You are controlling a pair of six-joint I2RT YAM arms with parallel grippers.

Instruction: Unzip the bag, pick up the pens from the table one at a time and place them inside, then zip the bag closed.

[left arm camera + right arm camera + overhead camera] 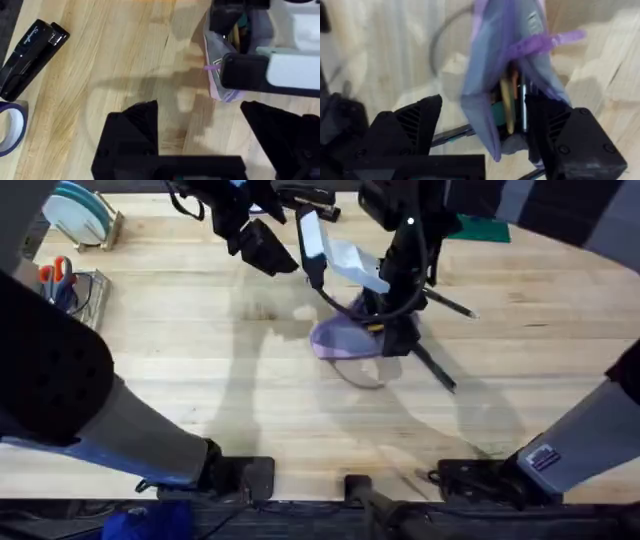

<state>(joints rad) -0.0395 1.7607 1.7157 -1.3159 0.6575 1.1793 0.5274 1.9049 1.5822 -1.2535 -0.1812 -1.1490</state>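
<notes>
Wooden table (180, 350): bag (345, 338) centre frame, unzipped; two pens (435, 370) remain outside. Right gripper (485, 127) spread around it; left gripper (200, 137) spread, empty.

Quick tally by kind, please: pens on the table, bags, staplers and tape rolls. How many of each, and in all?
Pens: 2
Bag: 1
Stapler: 1
Tape roll: 1
Total: 5

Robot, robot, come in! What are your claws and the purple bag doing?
Left gripper open, off the bag. Right gripper at bag's open mouth. Two pens on the table. Nothing blocking.
</notes>
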